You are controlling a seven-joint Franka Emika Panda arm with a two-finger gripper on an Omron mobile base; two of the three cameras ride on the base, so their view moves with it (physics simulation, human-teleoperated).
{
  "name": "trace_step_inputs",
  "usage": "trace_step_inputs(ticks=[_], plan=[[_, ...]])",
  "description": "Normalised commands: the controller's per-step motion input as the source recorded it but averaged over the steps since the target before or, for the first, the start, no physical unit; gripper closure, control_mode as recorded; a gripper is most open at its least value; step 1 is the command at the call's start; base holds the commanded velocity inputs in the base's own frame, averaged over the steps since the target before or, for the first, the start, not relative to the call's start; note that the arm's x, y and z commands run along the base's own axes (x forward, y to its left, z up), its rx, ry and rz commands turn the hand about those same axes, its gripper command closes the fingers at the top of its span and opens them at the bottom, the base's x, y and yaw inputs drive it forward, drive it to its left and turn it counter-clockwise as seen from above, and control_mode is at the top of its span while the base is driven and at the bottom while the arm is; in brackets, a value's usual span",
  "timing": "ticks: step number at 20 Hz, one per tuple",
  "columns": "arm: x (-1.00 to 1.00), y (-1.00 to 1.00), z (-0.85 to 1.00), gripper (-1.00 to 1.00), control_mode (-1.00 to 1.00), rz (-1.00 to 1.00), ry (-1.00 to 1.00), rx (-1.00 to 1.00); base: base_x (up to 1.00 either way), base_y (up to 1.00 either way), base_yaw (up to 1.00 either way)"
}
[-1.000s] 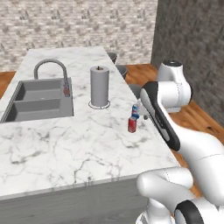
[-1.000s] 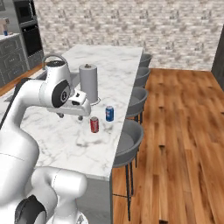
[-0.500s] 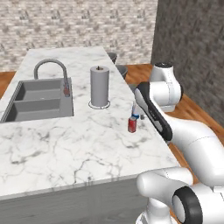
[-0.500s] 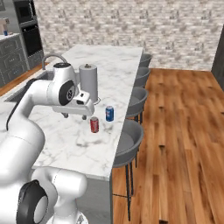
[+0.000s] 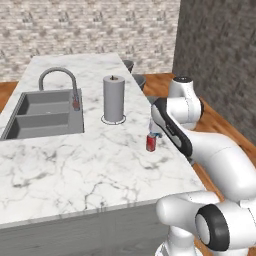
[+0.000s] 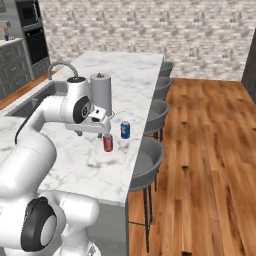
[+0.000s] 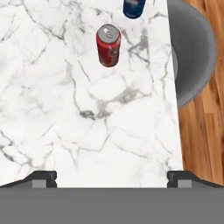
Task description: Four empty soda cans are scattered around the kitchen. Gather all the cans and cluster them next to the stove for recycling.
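The gripper (image 7: 112, 177) hangs over the white marble counter (image 7: 65, 113) with its two dark finger tips far apart, spread wide. Nothing sits between them and they touch nothing. In the right base view the gripper (image 6: 102, 131) is up in the air, just above and beside the red can (image 6: 107, 143).

The red can (image 7: 108, 45) is a small round drink can with a shiny silver top. It stands up straight on the counter, ahead of the gripper and well apart from the finger tips. In the left base view the red can (image 5: 151, 142) stands near the edge of the counter, just left of the white arm (image 5: 175, 125).

A blue can (image 7: 134, 8) stands just past the red one, close to it but not touching. It is the same small kind of can, and in the hand view its top is cut off. In the right base view the blue can (image 6: 125, 130) stands close to the counter's edge, on the side where the stools are.

A grey stool seat (image 7: 192, 52) sits just off the counter's edge, over the brown wood floor (image 7: 205, 127).

Farther along the counter stands a tall grey paper towel roll (image 5: 114, 98). Past it are the grey sink (image 5: 42, 112) and its bent tap (image 5: 60, 85).
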Motion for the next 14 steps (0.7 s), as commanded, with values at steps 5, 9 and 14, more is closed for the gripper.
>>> trace_step_inputs(ticks=[5, 9, 14], plan=[[0.27, 0.0, -0.16, -1.0, -1.0, 0.0, 0.0, 0.0, 0.0, 0.0, 0.0], [0.27, 0.0, -0.18, -1.0, -1.0, 0.0, 0.0, 0.0, 0.0, 0.0, 0.0], [0.25, 0.0, -0.17, -1.0, -1.0, 0.0, 0.0, 0.0, 0.0, 0.0, 0.0]])
